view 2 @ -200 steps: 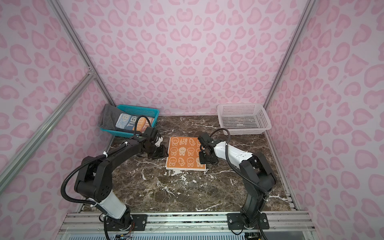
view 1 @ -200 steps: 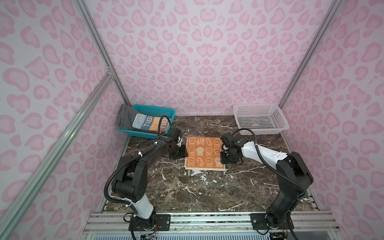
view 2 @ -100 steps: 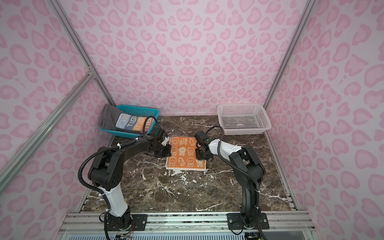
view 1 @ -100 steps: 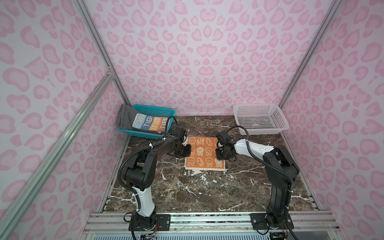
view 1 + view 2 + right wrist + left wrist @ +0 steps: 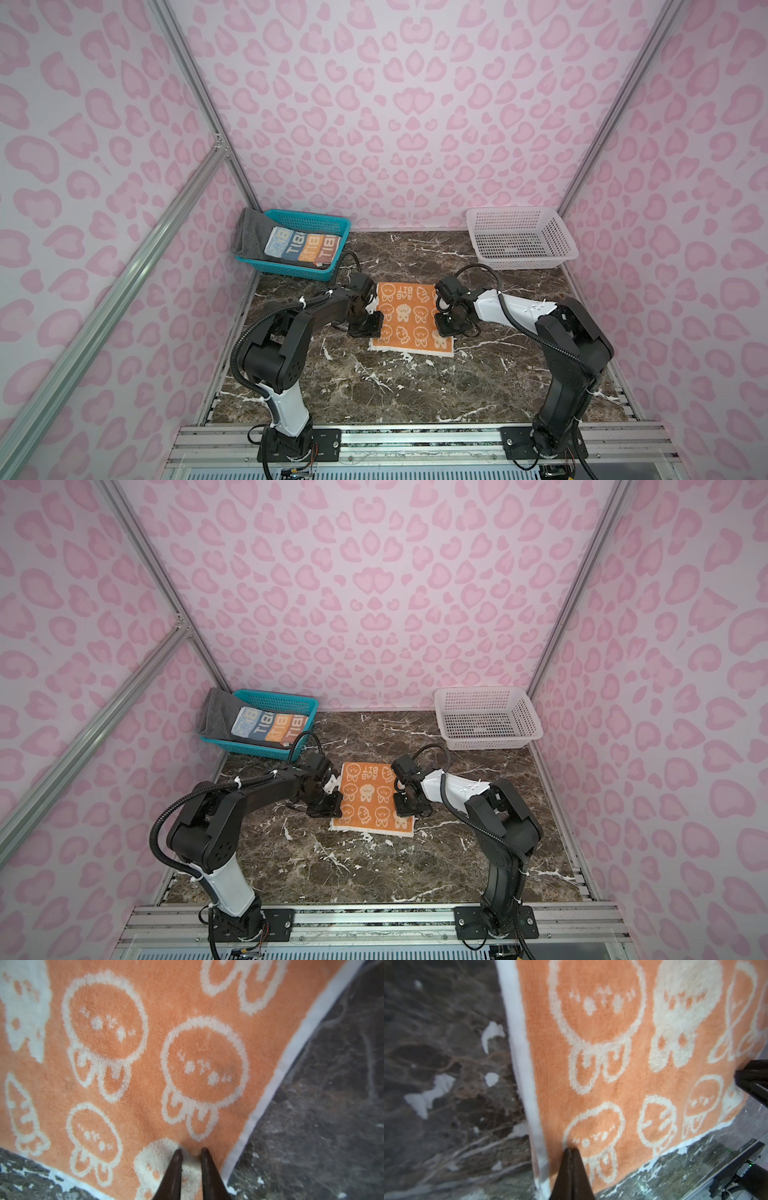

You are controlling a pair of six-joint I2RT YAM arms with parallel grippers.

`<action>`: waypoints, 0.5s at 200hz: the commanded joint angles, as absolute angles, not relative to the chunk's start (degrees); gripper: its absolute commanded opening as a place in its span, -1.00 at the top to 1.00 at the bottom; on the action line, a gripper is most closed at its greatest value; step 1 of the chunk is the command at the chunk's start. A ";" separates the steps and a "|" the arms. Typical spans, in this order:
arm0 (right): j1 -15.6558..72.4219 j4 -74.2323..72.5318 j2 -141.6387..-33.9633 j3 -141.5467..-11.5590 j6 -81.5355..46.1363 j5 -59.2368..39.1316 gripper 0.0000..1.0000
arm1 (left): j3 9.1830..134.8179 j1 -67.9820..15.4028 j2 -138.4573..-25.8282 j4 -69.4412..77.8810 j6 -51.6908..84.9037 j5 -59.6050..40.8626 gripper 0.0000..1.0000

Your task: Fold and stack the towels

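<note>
Robot laboratory test cell: a marble-patterned tabletop [image 5: 415, 395] enclosed on three sides by pink-printed panels [image 5: 395, 104] set in aluminium profiles [image 5: 191, 79]; along the tabletop's near edge a slotted aluminium rail [image 5: 415, 442] carries the bolted bases of the left arm [image 5: 274, 357] and right arm [image 5: 569, 353]; a teal basket [image 5: 291, 270] and white basket [image 5: 523, 262] occupy its far corners.

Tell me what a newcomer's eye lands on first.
The orange towel with white cartoon faces lies spread flat mid-table, with the left gripper and right gripper planted on its opposite sides. A teal basket at the back left holds a grey towel and a lettered multicolour towel.
</note>
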State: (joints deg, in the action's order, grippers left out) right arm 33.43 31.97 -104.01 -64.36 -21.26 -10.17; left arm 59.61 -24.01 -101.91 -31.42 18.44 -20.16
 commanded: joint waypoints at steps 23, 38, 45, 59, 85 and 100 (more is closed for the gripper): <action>28.07 29.34 -102.41 -67.59 -20.24 -11.27 0.34 | 65.74 -23.93 -96.96 -36.48 17.05 -17.78 0.81; 26.49 28.13 -102.60 -69.00 -20.70 -10.36 0.14 | 69.58 -23.86 -97.26 -36.91 16.85 -15.96 0.61; 25.84 27.55 -102.86 -69.66 -21.16 -9.91 0.09 | 71.17 -23.82 -97.50 -36.53 17.08 -15.01 0.52; 24.60 26.14 -103.88 -70.68 -21.97 -9.57 0.01 | 73.95 -23.27 -98.69 -35.15 17.45 -13.78 0.31; 22.92 27.17 -107.95 -75.80 -22.19 -8.47 -0.03 | 80.32 -20.97 -103.37 -32.81 20.39 -9.88 0.08; 22.00 26.93 -109.88 -77.71 -23.22 -8.60 0.01 | 82.88 -19.61 -106.34 -31.09 21.18 -9.92 0.05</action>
State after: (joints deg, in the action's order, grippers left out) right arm 22.98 27.68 -107.53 -75.42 -21.71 -9.80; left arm 79.37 -21.15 -102.87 -34.00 19.11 -12.62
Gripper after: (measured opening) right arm 0.512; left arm 0.469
